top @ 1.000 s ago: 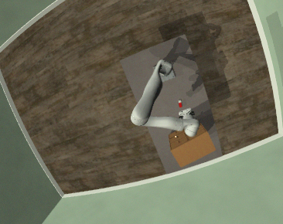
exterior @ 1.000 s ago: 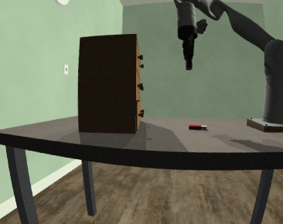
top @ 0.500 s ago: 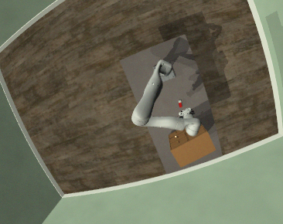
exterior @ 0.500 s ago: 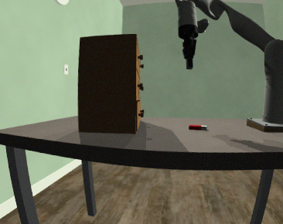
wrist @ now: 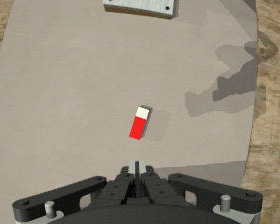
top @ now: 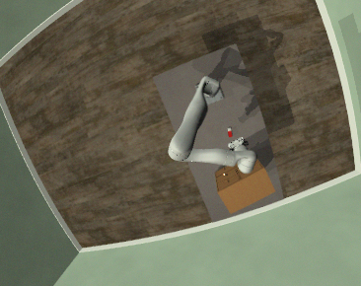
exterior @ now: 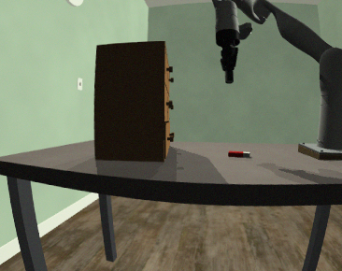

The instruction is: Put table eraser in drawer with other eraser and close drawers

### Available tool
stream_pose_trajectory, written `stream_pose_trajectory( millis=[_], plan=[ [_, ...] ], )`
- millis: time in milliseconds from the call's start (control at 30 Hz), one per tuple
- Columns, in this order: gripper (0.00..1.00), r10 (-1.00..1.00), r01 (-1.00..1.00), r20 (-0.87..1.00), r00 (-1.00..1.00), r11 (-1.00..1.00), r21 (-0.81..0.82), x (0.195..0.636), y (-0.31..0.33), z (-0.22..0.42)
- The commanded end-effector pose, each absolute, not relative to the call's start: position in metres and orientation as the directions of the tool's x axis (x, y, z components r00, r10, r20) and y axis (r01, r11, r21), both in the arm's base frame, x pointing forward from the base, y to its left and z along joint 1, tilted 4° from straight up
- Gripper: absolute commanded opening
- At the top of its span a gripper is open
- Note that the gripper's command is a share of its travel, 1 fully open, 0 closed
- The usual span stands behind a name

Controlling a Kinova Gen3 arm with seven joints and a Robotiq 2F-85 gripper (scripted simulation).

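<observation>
In the exterior view I see 1 eraser [top: 230,132] [exterior: 238,154] [wrist: 139,123], a small smooth block with square edges, red over the longer part and white at 1 end. It lies flat on the table [top: 184,96] [exterior: 201,171] [wrist: 61,90], between the chest and the arm's base. My 1 gripper [top: 237,143] [exterior: 229,82] [wrist: 137,171] hangs above the tabletop, pointing down, its 2 fingers clenched together on nothing. The table has a matte grey-brown top and a dark edge; I count 4 legs at most, 3 of them plain here. The 1 chest [top: 247,190] [exterior: 130,103] is a boxy upright block, orange-brown on top, with dark knobs on its front. The arm's metal base plate [exterior: 305,150] [wrist: 136,7] is flat and squared. Below spreads a wood-grained floor [top: 104,123] [exterior: 178,238] [wrist: 272,150].
</observation>
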State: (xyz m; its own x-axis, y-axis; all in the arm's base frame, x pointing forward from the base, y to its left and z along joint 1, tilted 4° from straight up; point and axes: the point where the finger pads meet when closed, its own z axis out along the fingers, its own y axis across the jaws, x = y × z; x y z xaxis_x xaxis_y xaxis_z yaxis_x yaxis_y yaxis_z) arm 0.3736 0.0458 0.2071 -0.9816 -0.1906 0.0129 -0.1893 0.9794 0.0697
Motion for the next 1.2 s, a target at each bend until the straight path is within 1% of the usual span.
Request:
stream_pose_trajectory(
  millis=[0,967,1167],
  plan=[
    [0.0,-0.192,-0.19,0.012,-0.981,0.979,0.069,0.374,0.046,0.208],
    [0.0,-0.192,-0.191,0.012,-0.981,0.979,0.069,0.374,0.046,0.208],
    [0.0,-0.192,-0.191,0.012,-0.981,0.979,0.069,0.376,0.027,0.211]
  ],
)
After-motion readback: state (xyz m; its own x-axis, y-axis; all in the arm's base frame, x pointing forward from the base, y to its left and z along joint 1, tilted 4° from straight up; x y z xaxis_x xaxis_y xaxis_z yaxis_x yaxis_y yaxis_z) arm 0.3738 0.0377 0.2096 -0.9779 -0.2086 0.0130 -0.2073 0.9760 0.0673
